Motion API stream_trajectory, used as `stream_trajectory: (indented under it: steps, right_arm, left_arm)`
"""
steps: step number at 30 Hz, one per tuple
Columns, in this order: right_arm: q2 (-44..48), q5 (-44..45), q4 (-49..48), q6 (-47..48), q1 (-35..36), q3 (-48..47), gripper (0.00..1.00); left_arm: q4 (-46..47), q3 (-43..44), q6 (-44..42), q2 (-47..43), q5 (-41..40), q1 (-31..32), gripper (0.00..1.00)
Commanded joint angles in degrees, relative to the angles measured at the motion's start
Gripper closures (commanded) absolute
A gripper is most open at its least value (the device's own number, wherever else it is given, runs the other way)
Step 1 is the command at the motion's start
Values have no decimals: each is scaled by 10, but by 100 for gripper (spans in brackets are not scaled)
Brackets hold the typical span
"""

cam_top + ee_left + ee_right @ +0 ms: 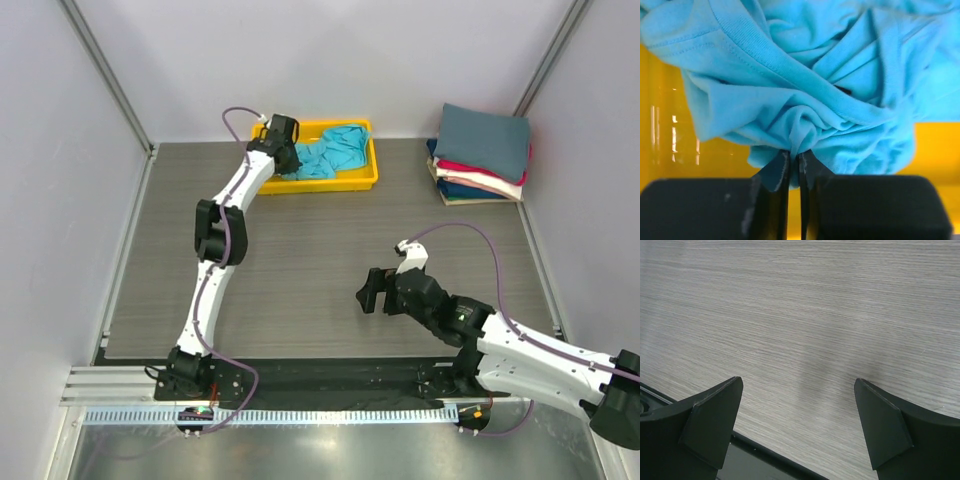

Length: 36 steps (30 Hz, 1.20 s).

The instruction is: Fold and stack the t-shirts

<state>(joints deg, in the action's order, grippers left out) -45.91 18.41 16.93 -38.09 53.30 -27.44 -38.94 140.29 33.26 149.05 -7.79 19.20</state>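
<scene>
Table (300, 230): one turquoise t-shirt (335, 150), a stack of folded t-shirts (483, 140).

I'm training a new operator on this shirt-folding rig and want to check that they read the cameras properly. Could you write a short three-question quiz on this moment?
1. Short answer: what colour is the top shirt of the folded stack?
2. True or false: the left gripper hangs open above the turquoise t-shirt.
3. Choose one: the turquoise t-shirt is A) crumpled in the yellow tray; B) on the folded stack; C) nowhere in view.

Key
1. Slate-grey.
2. False: it is shut on a fold of that shirt.
3. A.
</scene>
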Motion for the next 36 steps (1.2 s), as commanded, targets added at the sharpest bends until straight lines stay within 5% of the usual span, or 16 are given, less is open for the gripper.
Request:
stream_trajectory:
  steps: [1, 7, 17, 23, 29, 32, 34, 35, 36]
  right_arm:
    - [4, -3, -1, -8, 3, -17, 0]
    - [17, 29, 28, -11, 3, -34, 0]
    - [54, 192, 152, -1, 4, -201, 0]
    - [90, 225, 209, -38, 3, -234, 0]
    - [115, 241, 247, -91, 3, -219, 0]
    - [113, 259, 279, -121, 3, -221, 0]
    - [109, 276, 298, -134, 2, -230, 0]
    - [108, 283, 320, -149, 3, -234, 0]
    - [106, 291, 331, -154, 3, -237, 0]
  left_arm:
    - [-2, 66, 8, -22, 4, -5, 100]
    - [-11, 78, 16, -159, 29, -4, 100]
    - [-33, 56, 11, -455, 130, 9, 100]
    - [-62, -93, 17, -577, 229, 38, 100]
    - [-54, -308, 11, -652, 156, 153, 100]
    - [-39, -332, 28, -630, 147, 213, 99]
    - [-38, -321, 27, -598, 148, 259, 83]
    - [-38, -310, 23, -586, 157, 274, 50]
    - [-40, -302, 13, -575, 163, 286, 36]
